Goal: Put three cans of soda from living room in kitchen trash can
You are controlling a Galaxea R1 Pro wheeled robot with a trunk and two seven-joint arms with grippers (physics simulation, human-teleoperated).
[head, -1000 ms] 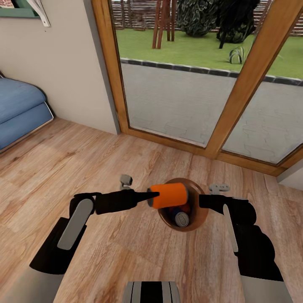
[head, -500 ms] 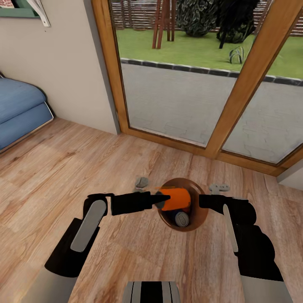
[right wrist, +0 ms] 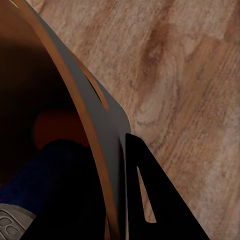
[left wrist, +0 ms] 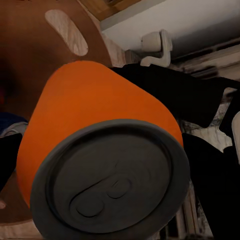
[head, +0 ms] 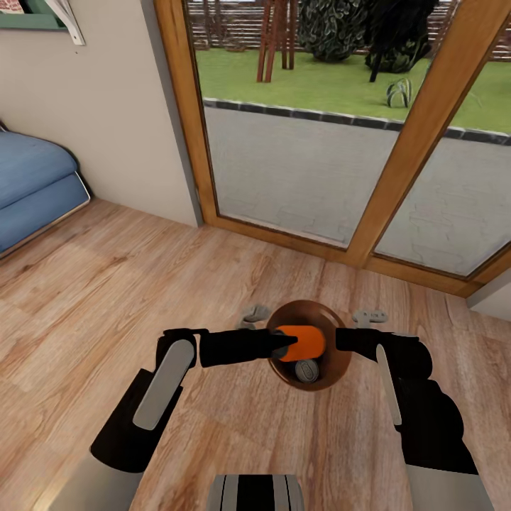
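Note:
An orange can of soda (head: 304,343) lies on its side in the mouth of the tash can (head: 339,363), with my left gripper (head: 287,344) shut on it. The left wrist view looks at this can's grey top (left wrist: 107,182), with the brown wall and its oval handle hole (left wrist: 65,31) behind. My right gripper (head: 342,341) is shut on the bin's right rim, one finger (right wrist: 145,200) outside the wall (right wrist: 102,127). Inside lie a dark blue can (right wrist: 47,177) and a red can (right wrist: 55,125). A grey can top (head: 306,370) shows in the bin.
The bin hangs over a light wood plank floor (head: 234,277). Wood-framed glass doors (head: 397,163) stand straight ahead. A blue sofa (head: 32,184) sits at the far left beside a beige wall (head: 106,121).
My left arm has moved right and down, carrying the orange can from above the bin's left rim into its mouth. The right arm and the bin have stayed still.

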